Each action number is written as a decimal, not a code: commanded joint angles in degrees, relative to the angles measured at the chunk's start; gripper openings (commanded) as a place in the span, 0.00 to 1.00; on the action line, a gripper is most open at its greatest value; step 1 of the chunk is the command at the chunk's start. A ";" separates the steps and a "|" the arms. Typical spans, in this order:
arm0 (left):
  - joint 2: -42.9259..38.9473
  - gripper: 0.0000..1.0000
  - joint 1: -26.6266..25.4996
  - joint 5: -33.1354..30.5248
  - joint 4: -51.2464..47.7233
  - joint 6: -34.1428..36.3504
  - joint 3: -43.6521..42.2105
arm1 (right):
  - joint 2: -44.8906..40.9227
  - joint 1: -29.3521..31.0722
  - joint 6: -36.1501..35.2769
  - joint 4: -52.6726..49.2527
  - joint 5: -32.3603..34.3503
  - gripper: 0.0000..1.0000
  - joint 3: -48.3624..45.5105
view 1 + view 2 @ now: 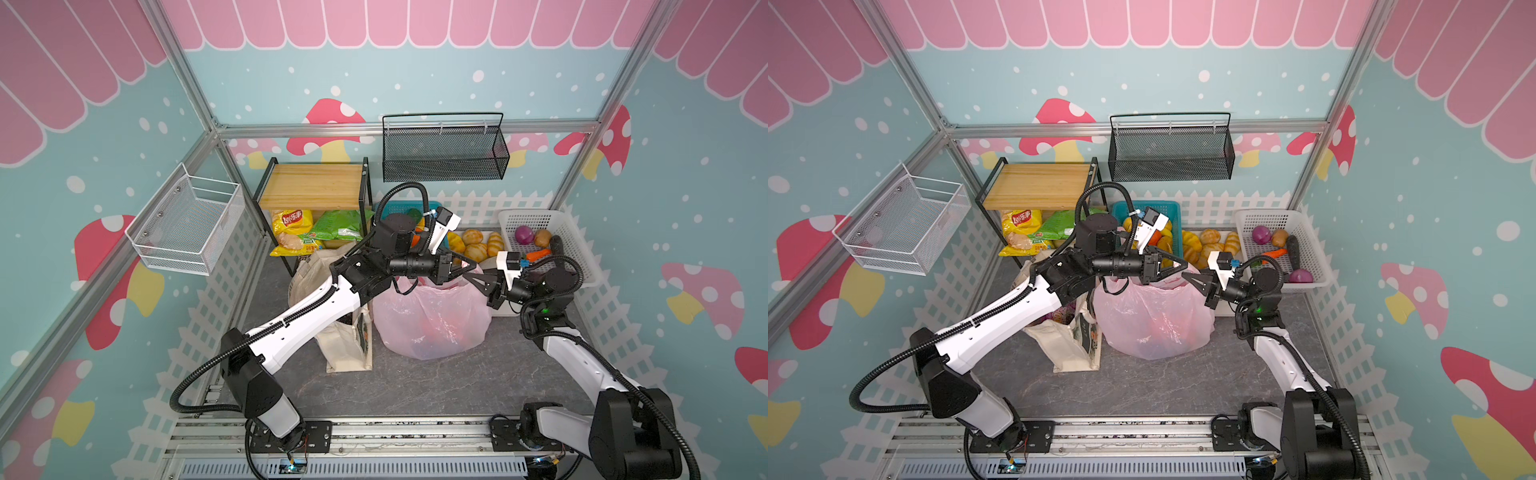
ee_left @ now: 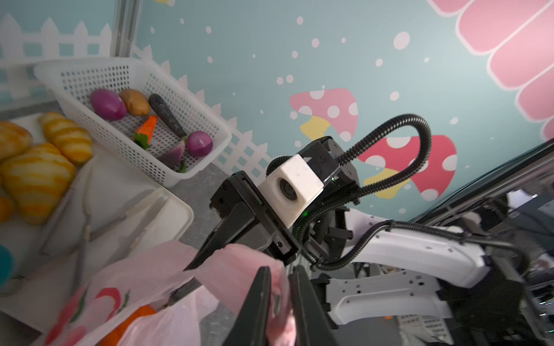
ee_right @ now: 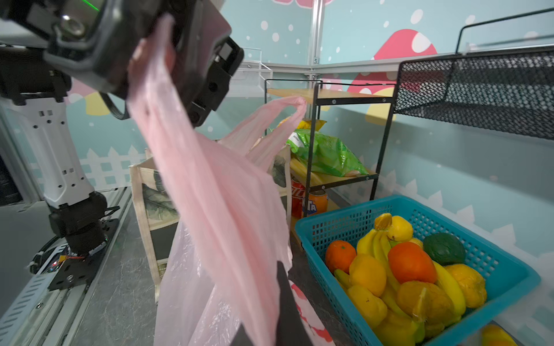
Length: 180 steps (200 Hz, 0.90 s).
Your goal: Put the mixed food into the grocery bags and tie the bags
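The grey marbled worktop (image 1: 436, 386) carries everything I am working with. At its centre, at mid-depth, stands the pink bag (image 1: 432, 320) (image 1: 1154, 320), full and rounded, its translucent film creased. Just beside it on the left stands the cream canvas tote (image 1: 345, 351), upright and partly under my left arm (image 1: 299, 320). Along the far edge, from left to right, I see a wooden rack (image 1: 311, 187), a blue basket (image 1: 1163, 206) of fruit, some bread rolls (image 1: 473, 237), and a white basket (image 1: 577, 253) of vegetables at the far right.

Both claws meet tip to tip above the far top of the pink bag.

- The left claw (image 1: 473, 264) (image 2: 280, 299) has its jaws nearly together. The narrow gap between them is filled by a bunched strip of the bag's handle. In the right wrist view that strip hangs from the claw, so I read it as gripped.
- The right claw (image 1: 471, 276) (image 2: 180, 284) is fully closed on pink film of the same bag, just under the left claw's tips.
- The other handle loop (image 3: 295, 103) stands free, held by neither claw, on the rack side.

The mixed food (image 1: 436, 332) sits inside the pink bag and shows as red and orange shapes through the film. I cannot identify the items individually.
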 commanded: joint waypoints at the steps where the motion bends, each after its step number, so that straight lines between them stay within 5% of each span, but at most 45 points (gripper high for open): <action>1: -6.32 0.37 0.36 -10.00 -0.13 7.68 -2.74 | -1.96 -0.41 4.70 -4.35 7.64 0.00 -1.06; 42: -21.23 0.59 0.36 -43.75 16.13 18.78 -24.09 | -6.73 -0.37 7.62 -12.80 14.24 0.00 -1.72; 63: -22.30 0.67 0.29 -57.34 13.33 22.14 -26.85 | -8.34 -0.37 7.53 -14.97 16.22 0.00 -1.55; 119: -16.94 0.80 -5.69 -72.19 3.41 26.85 -23.70 | -8.43 -0.37 6.83 -16.61 16.83 0.00 -0.90; 180: -12.06 0.74 -6.05 -68.27 1.93 25.16 -23.36 | -7.30 -0.37 7.18 -16.49 17.71 0.00 -0.19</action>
